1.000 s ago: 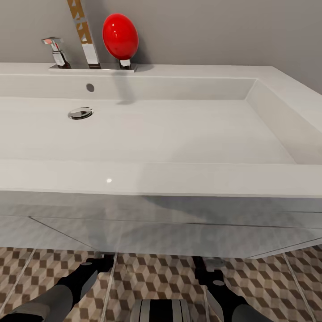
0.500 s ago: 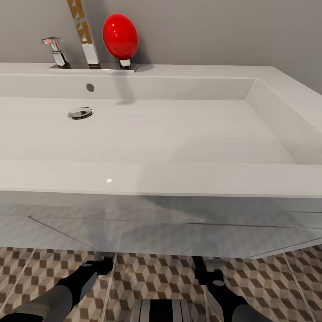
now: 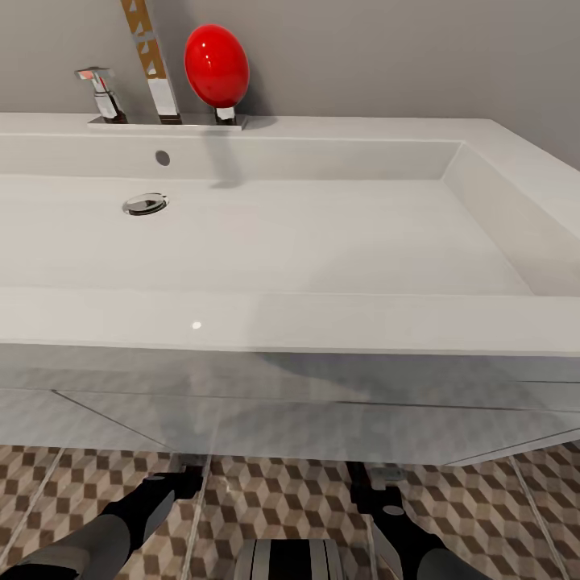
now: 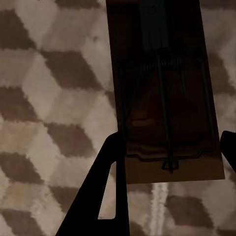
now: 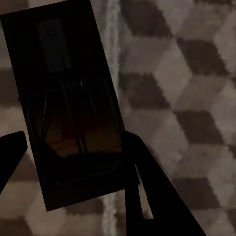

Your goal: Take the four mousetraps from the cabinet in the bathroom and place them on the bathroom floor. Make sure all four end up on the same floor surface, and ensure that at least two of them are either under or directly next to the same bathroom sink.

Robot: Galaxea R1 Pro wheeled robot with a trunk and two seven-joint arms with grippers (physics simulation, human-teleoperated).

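Note:
One mousetrap (image 4: pixel 167 88), a brown board with dark wire parts, sits between the fingers of my left gripper (image 4: pixel 169 140), which touch both its long edges. A second mousetrap (image 5: pixel 69 98) is held the same way in my right gripper (image 5: pixel 73 140). Both hang close over the cube-patterned bathroom floor (image 4: pixel 49 98), in deep shadow. In the head view both arms reach low under the front of the white vanity (image 3: pixel 322 419), left gripper (image 3: pixel 181 477) and right gripper (image 3: pixel 374 483) just above the tiles (image 3: pixel 274 499). The wide white bathroom sink (image 3: pixel 282 322) is right above them. The cabinet is out of view.
A chrome tap (image 3: pixel 101 93) and a red egg-shaped object (image 3: pixel 216 64) stand at the basin's back edge against a grey wall. The vanity's front overhangs both grippers. My own base (image 3: pixel 290 560) shows between the arms.

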